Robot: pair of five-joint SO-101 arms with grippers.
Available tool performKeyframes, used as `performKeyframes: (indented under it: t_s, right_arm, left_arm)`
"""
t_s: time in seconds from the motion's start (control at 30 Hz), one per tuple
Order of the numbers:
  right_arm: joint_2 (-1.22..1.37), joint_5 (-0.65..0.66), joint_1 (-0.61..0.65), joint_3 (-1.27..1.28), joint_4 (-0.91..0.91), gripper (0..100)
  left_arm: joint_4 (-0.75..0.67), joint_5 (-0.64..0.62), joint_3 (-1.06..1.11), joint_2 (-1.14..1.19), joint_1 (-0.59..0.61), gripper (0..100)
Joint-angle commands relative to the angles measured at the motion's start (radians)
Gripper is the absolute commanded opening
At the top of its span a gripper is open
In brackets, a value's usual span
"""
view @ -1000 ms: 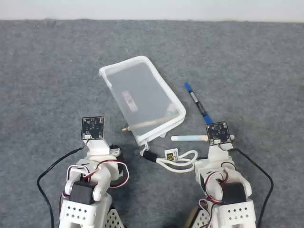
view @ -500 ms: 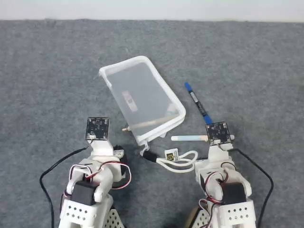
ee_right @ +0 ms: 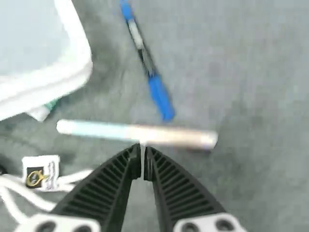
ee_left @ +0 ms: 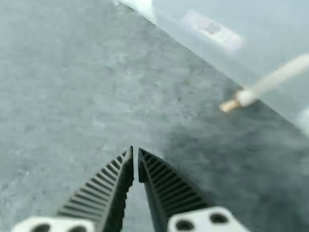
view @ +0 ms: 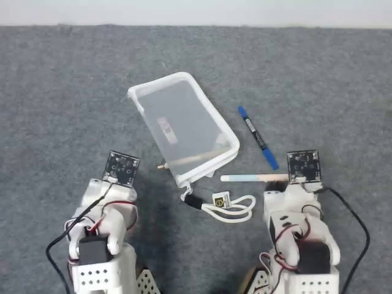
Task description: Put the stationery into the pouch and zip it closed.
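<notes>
Pale pen just beyond the right fingers — these and the left fingers pressed together

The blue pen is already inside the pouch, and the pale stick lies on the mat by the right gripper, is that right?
Not quite: the blue pen lies on the mat beside the pouch, not inside it, as the high view shows. The rest holds.

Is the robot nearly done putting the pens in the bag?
Not nearly. One cream-coloured stick lies partly under the see-through white-edged zip pouch, its tip poking out. Nothing is in hand: the left end effector and right end effector are shut and empty. The blue pen and pale blue-and-white stick lie on the grey carpet, and the zip is not closed.
</notes>
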State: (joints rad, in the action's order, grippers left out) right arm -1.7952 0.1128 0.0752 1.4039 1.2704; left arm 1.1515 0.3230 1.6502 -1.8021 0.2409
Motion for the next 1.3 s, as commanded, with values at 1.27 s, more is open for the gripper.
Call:
performKeyframes:
  t_s: [1.27]
  right_arm:
    - [1.084, 0.175, 0.664, -0.531, -0.205, 15.4]
  left_arm:
    - [-0.064, -0.078, 0.002, -0.006, 0.135, 2]
